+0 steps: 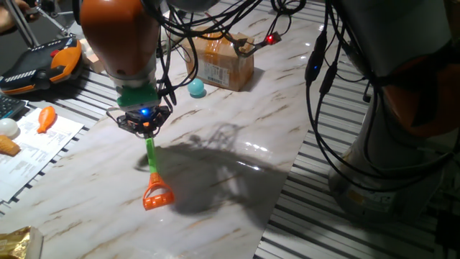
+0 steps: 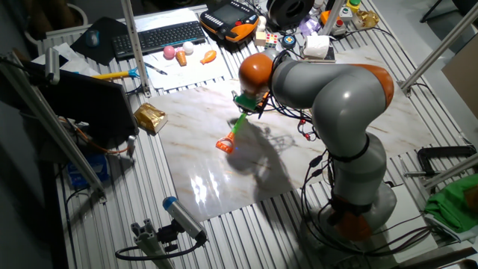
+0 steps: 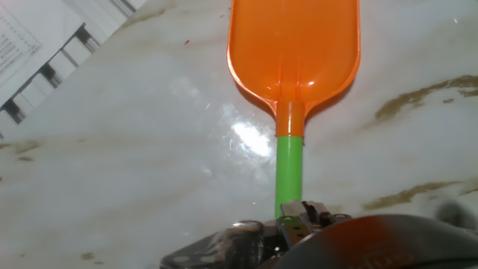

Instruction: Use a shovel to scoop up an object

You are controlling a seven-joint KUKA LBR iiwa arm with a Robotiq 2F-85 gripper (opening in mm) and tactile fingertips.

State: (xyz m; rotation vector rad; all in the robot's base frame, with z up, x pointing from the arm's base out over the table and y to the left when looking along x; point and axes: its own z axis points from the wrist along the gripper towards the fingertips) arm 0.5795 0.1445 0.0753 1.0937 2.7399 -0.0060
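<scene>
You are holding the shovel (image 1: 152,173) by its thin green shaft, the gripper (image 1: 146,126) pinching it from above, and the blade is lying out roughly level over the marble tabletop (image 1: 215,208) (in the hand view the orange blade (image 3: 295,45) is showing flat against the marble).

The risk I am judging here: the shaft is smooth and narrow, so when the blade is pressing on the slab it may be twisting or sliding in the fingers. The teal ball (image 1: 196,88) may also roll off when nudged.

Relative to the cardboard box (image 1: 218,60), the ball is lying just beside its near corner, well apart from the shovel, so the box is crowding any sweep from that side. Cables (image 1: 215,29) are draping above the box, and a carrot toy (image 1: 46,117) is lying far off, on papers at the table's edge.
</scene>
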